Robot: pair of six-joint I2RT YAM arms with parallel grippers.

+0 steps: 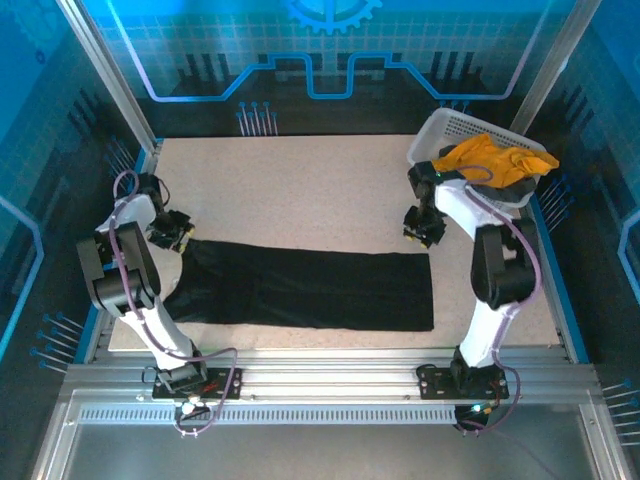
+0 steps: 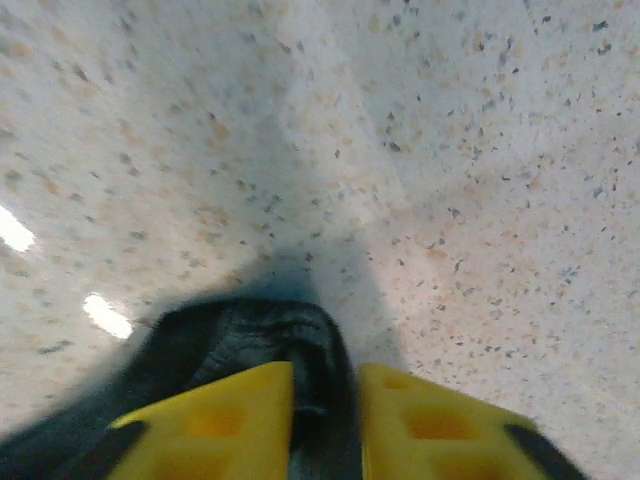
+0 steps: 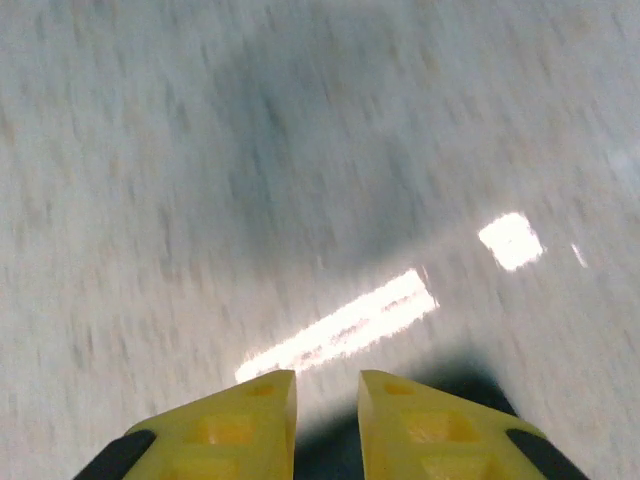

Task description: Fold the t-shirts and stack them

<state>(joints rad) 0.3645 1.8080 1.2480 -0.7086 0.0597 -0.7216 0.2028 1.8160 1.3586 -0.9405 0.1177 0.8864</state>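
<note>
One black t-shirt spread flat on counter.
Left gripper: its cloth between jaws, clamped or loose cannot tell; right gripper slightly parted, empty.

This is a robot laboratory cell, not a home or a shop. A frame of aluminium profiles closes the work space. The left arm and the right arm are bolted on its near rail, with loose cables along them. The walls are blue panels printed with circuit lines and a gear drawing. The table has a plain speckled top.
</note>
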